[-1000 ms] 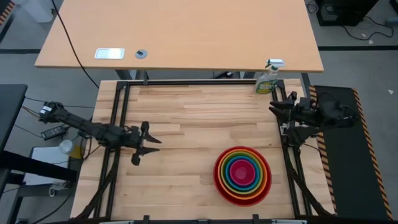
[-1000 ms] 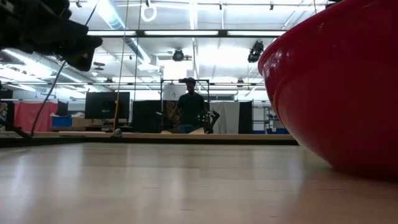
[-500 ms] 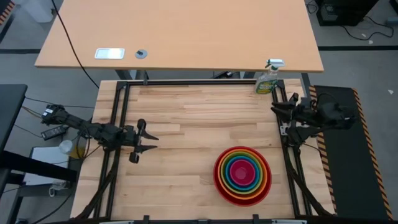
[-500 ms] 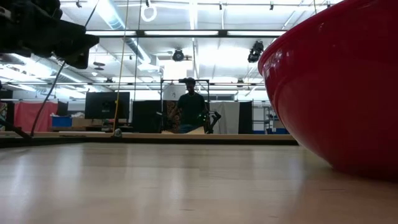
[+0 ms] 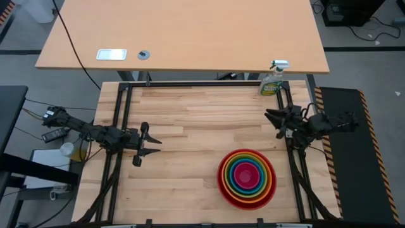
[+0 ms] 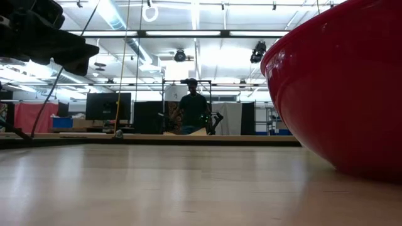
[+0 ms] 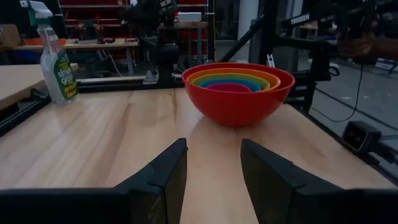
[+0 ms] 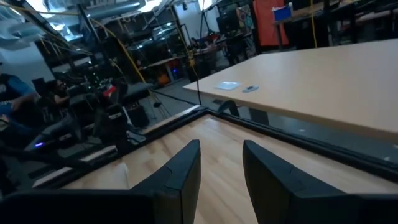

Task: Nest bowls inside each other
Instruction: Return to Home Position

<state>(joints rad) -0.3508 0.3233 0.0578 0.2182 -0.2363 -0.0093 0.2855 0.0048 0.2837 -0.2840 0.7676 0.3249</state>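
Note:
The bowls (image 5: 247, 178) sit nested in one stack at the table's near right: red outermost, then orange, lime green and blue, with pink in the centre. The red bowl (image 6: 339, 88) rests by its base on the wood. In the left wrist view the stack (image 7: 236, 90) shows ahead of the fingers. My left gripper (image 5: 155, 147) hovers open at the table's left edge, level, pointing toward the bowls, with nothing between its fingers (image 7: 213, 168). My right gripper (image 5: 271, 121) is open at the table's right edge, beyond the stack, and holds nothing (image 8: 221, 165).
A green spray bottle (image 5: 273, 81) stands at the far right corner, also seen in the left wrist view (image 7: 56, 59). A black frame rail (image 5: 120, 120) runs along the table's sides. A larger desk (image 5: 183, 35) lies behind. A person (image 6: 191, 107) stands far off in the room.
My right gripper has sunk lower and rolled about its own line, its fingers now reaching a little farther in over the table's right edge. Its fingers keep the same gap. The nested bowls have not moved.

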